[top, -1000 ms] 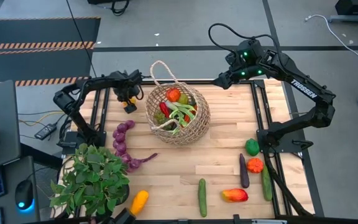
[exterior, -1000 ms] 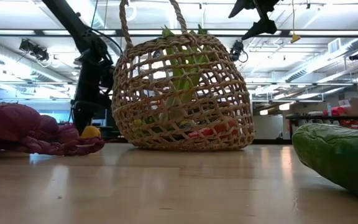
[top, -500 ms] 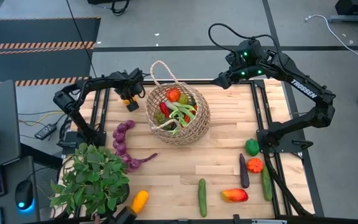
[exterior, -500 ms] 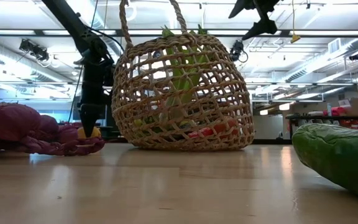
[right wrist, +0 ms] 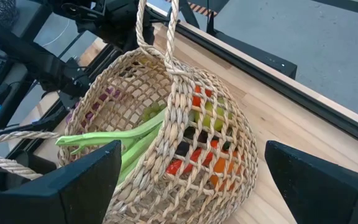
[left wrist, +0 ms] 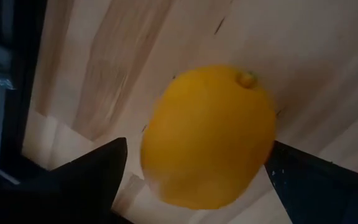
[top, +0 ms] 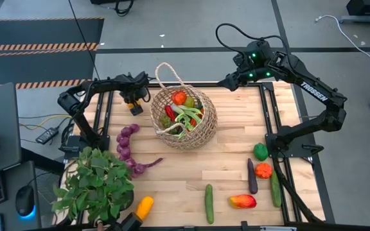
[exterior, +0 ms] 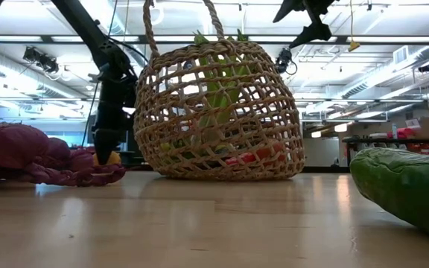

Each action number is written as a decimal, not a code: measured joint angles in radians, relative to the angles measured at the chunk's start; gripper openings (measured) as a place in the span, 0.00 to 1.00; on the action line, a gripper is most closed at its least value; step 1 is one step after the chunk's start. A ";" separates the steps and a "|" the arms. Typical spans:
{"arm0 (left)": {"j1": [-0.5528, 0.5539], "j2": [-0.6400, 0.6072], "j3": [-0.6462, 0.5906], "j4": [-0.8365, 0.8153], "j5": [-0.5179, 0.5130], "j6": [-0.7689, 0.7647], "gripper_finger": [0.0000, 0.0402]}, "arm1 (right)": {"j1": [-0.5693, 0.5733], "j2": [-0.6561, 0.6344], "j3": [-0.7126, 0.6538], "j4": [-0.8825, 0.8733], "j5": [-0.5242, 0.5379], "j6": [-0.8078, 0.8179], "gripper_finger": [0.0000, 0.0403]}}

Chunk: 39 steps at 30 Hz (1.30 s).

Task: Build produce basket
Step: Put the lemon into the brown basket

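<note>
The tan woven basket stands upright on the table's far middle, with a leek, a red fruit and other produce inside it. A yellow round fruit lies on the table just left of the basket. My left gripper is open and points down over it, one finger on each side. My right gripper hangs open, high above the table beyond the basket's far right, looking down on the basket. A purple string lies near the left edge. My left gripper comes at the yellow fruit from above, fingers pointing down and standing at its two sides. One finger meets the fruit's outline in the wrist view, but I cannot tell whether it touches. The fruit rests on the table.
A leafy potted plant fills the near left corner, with a yellow squash beside it. Near the right edge lie a green fruit, an orange one, a dark aubergine, cucumbers and a red-yellow fruit.
My left gripper has barely moved over the yellow fruit. The fruit has stayed on the table. The basket and my right arm have kept still.
</note>
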 joint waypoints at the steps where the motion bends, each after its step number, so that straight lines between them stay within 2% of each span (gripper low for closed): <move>1: 0.000 0.000 0.000 0.000 -0.002 0.000 0.94 | 0.000 0.000 0.000 0.000 0.000 0.000 0.99; 10: -0.017 0.001 0.000 0.002 -0.052 0.031 0.93 | 0.000 0.000 0.000 0.000 0.000 0.002 0.99; 14: -0.014 0.006 0.001 0.011 -0.056 0.027 0.89 | 0.000 0.000 0.000 0.000 -0.001 0.002 0.99; 21: -0.015 0.011 0.001 -0.006 -0.061 0.034 0.76 | 0.000 0.000 0.000 0.000 0.005 0.002 0.99; 25: -0.024 0.010 0.002 -0.042 -0.064 0.023 0.64 | -0.001 0.000 0.000 0.000 0.022 -0.005 0.99; 29: -0.038 0.007 0.009 -0.139 -0.063 -0.063 0.51 | -0.004 0.000 0.000 0.000 0.023 -0.008 0.99; 34: -0.041 -0.006 0.071 -0.217 -0.051 -0.169 0.50 | -0.004 0.000 0.000 0.001 0.023 -0.013 0.99; 39: -0.044 -0.025 0.254 -0.396 -0.032 -0.307 0.51 | -0.004 -0.002 0.000 0.001 0.023 -0.014 0.99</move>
